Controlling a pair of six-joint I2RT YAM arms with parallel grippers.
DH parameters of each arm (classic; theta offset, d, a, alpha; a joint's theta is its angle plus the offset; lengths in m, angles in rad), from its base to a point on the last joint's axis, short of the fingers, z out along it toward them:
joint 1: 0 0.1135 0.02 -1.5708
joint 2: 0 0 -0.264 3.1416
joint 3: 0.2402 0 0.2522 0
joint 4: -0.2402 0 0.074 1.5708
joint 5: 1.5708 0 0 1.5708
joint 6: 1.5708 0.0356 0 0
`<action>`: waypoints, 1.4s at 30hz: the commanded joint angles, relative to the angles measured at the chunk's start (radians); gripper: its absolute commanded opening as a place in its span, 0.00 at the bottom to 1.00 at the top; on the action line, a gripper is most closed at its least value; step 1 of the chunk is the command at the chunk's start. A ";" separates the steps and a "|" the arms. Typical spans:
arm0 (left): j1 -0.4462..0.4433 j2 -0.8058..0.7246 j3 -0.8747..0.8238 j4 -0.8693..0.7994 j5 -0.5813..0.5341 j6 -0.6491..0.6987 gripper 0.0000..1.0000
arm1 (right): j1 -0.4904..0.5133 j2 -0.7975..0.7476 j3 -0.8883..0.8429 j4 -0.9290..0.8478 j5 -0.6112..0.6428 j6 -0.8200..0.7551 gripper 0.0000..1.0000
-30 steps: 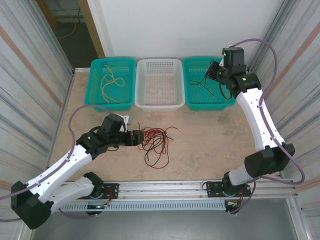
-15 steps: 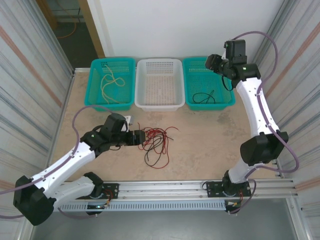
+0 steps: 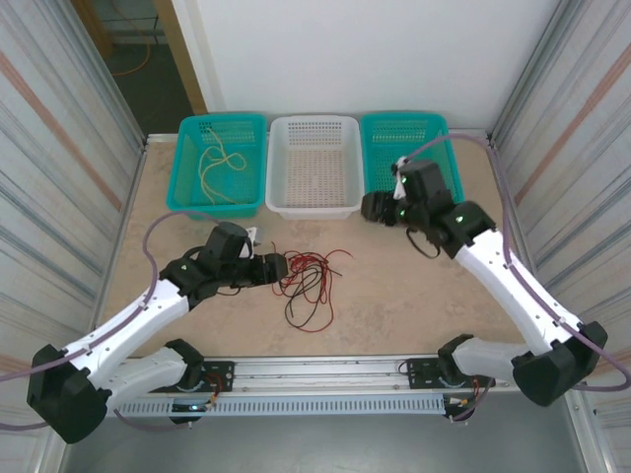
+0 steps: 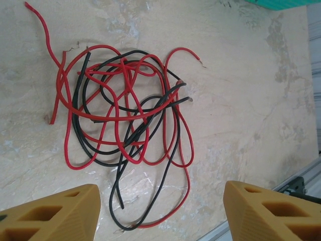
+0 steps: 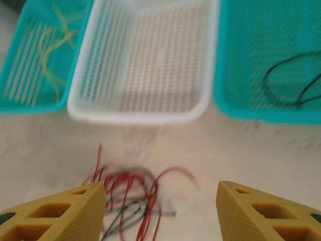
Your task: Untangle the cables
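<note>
Red and black cables (image 4: 125,115) lie knotted in one heap on the worktop (image 3: 394,296), just beside my left hand (image 3: 279,268). Its fingers stand apart and grip nothing. The left wrist view looks down at a slant on the knot, so I judge the hand is placed to choose a strand. My right hand (image 3: 370,207) hangs above the worktop near the baskets, fingers likewise apart and empty, facing the heap. A yellow cable (image 3: 203,175) lies alone in the left teal basket (image 3: 223,119), and a black cable (image 5: 265,83) lies alone in the right teal basket (image 5: 261,114). The white basket (image 3: 314,120) between them has no cable in it. Judgement: the baskets sort by colour, so red would belong in the white one. Task partly done. A loose red end at the heap's edge looks the cleanest pick, whereas pulling mid-knot risks tightening it.
</note>
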 commanded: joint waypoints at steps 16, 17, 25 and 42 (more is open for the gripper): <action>0.031 0.194 -0.066 0.189 0.063 -0.087 0.54 | 0.290 0.334 -0.141 0.172 -0.078 0.179 0.49; 0.034 0.211 -0.062 0.196 0.068 -0.089 0.53 | 0.293 0.335 -0.151 0.180 -0.087 0.187 0.49; 0.065 0.323 -0.013 0.242 0.117 -0.071 0.47 | 0.348 0.377 -0.157 0.111 -0.063 0.226 0.47; 0.086 0.261 -0.014 0.192 0.145 -0.027 0.39 | 0.267 0.525 -0.070 0.108 0.048 0.057 0.54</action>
